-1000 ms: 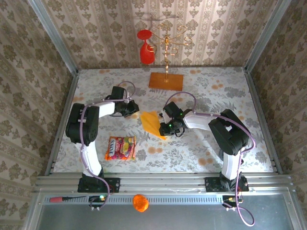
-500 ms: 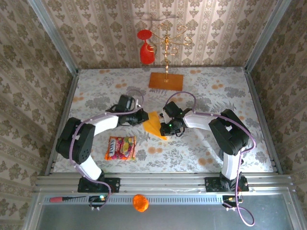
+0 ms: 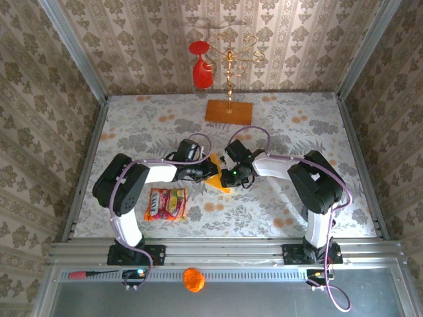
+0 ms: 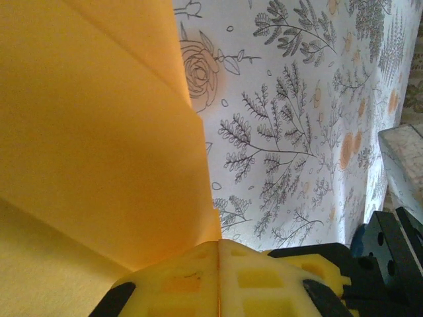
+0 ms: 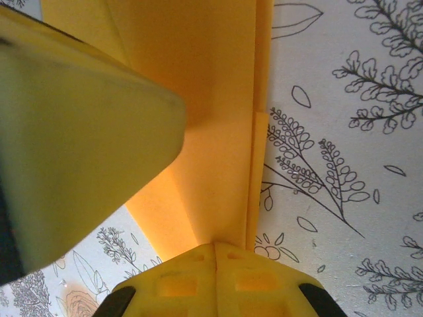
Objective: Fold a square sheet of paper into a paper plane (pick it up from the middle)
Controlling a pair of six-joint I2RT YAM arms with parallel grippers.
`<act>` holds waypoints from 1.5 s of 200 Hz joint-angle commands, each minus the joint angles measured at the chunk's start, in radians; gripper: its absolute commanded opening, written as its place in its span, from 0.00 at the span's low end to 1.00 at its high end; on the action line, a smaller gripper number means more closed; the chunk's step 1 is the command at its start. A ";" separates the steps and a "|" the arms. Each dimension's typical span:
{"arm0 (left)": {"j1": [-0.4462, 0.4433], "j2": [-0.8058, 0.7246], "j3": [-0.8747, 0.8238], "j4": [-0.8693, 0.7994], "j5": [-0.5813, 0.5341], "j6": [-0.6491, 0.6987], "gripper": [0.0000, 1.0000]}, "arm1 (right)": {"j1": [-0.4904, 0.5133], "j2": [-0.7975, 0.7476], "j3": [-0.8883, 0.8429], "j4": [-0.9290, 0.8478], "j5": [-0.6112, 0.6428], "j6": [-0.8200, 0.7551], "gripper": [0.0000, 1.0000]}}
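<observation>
Yellow-orange folded paper sheet (image 3: 223, 185) lying in the middle of the floral-patterned table (image 3: 291, 132).
Nearest is a colourful printed snack packet (image 3: 166, 203); beyond it the left gripper (image 4: 219, 247) and right gripper (image 5: 215, 249) face each other, each with jaws together, tips meeting the sheet — whether they pinch it is unclear; farthest, a brownish-orange rectangular board (image 3: 229, 111).

The yellow-orange paper plane (image 3: 223, 186), folded in overlapping layers, lies centrally on the table (image 3: 297, 132).
</observation>
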 commanded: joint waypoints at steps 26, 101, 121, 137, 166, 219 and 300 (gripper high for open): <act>-0.015 0.027 0.009 -0.021 -0.037 -0.007 0.08 | -0.004 0.066 -0.070 -0.191 0.114 0.003 0.07; 0.023 0.093 0.029 -0.044 -0.044 0.045 0.08 | -0.004 0.074 -0.080 -0.204 0.132 -0.001 0.06; 0.054 0.094 0.045 -0.088 -0.048 0.076 0.08 | -0.003 0.074 -0.085 -0.209 0.139 -0.004 0.06; 0.086 0.093 0.065 -0.134 -0.056 0.109 0.08 | -0.004 0.074 -0.090 -0.210 0.145 -0.004 0.06; 0.142 0.099 0.118 -0.232 -0.074 0.180 0.08 | -0.004 0.074 -0.095 -0.206 0.148 -0.003 0.06; 0.275 0.134 0.231 -0.399 -0.175 0.287 0.08 | -0.004 0.078 -0.100 -0.203 0.154 0.006 0.06; 0.245 -0.074 0.205 -0.385 -0.139 0.253 0.09 | -0.004 0.068 -0.105 -0.182 0.147 0.014 0.07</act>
